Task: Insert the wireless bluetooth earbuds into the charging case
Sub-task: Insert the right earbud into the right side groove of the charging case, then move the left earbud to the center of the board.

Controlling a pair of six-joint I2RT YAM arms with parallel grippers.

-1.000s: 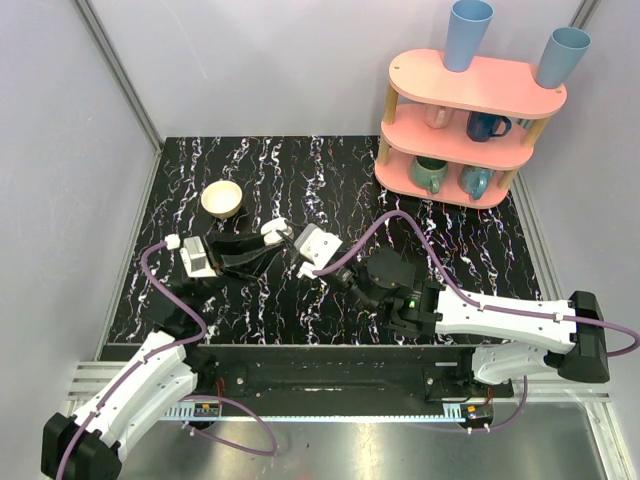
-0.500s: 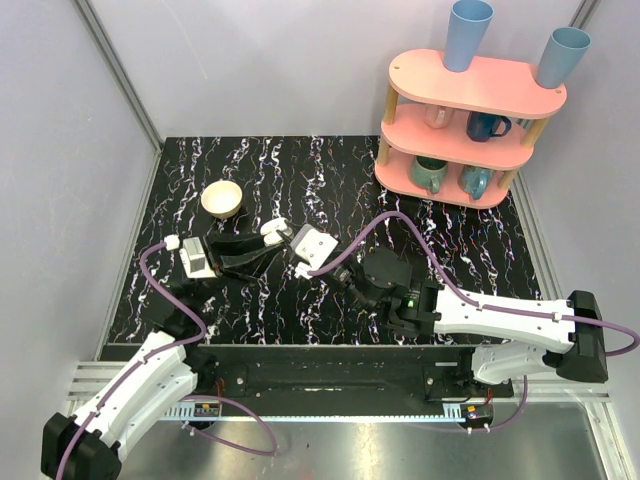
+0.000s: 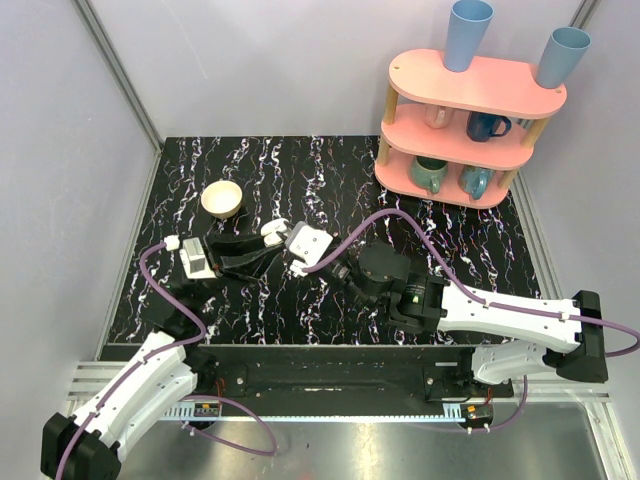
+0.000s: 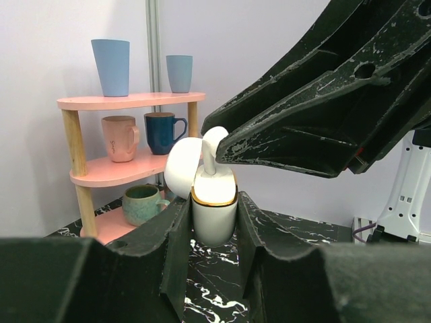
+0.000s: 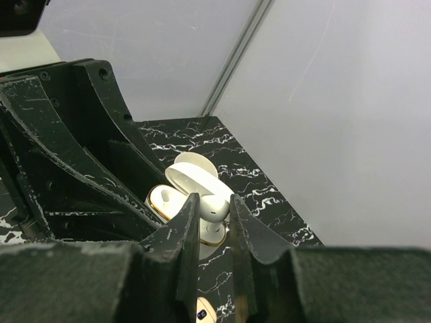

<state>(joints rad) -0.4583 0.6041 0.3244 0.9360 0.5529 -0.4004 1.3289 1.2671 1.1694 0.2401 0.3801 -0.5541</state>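
My left gripper [image 4: 214, 225] is shut on the white charging case [image 4: 214, 214], which has a gold rim, and holds it upright with its lid [image 4: 182, 165] open. My right gripper [image 5: 214, 210] is shut on a white earbud [image 5: 219, 206]. The earbud's stem points down into the case's near slot [image 5: 214, 232]. The other slot [image 5: 165, 200] shows empty. In the left wrist view the earbud [image 4: 213, 151] stands in the case top under the right fingers [image 4: 316, 128]. In the top view the two grippers meet at the case [image 3: 274, 233]. A small white piece [image 5: 205, 310] lies on the table below.
A pink three-tier shelf [image 3: 470, 110] with mugs and two blue cups stands at the back right. A small wooden bowl [image 3: 222, 198] sits behind the left gripper. The black marbled table [image 3: 300, 170] ends at metal rails at the front.
My right gripper has moved left with the earbud, up to the case held in my left gripper. The left arm has stayed in place.
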